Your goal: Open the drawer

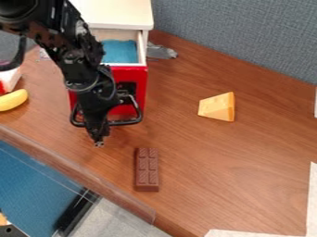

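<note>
Drawer (137,76) at the upper left, pulled out from under the white cabinet top (121,11), with its pale rim and blue inside in view. Claw (99,142) pressed together at the tips, pointing down over the counter (192,148), just in front of the drawer. Red front directly behind the claw and the lower arm (80,60), partly hidden by both, with the tips lower in view than its bottom edge. Impossible to tell whether in contact with the drawer. On either side of the claw, a curved black bar (127,122), close before the red front; the drawer's handle.

To the lower right of the claw, a brown chocolate bar (147,171), lying lengthwise toward the near edge of the counter. Farther right, well apart from the drawer, a yellow cheese wedge (217,107). At the left edge, a banana (12,99) beside a red and white object (9,79). Just right of the drawer, toward the back, a crumpled-looking grey object (161,52). Behind the counter, a grey fabric partition (241,37); at lower right, white paper (311,199).
</note>
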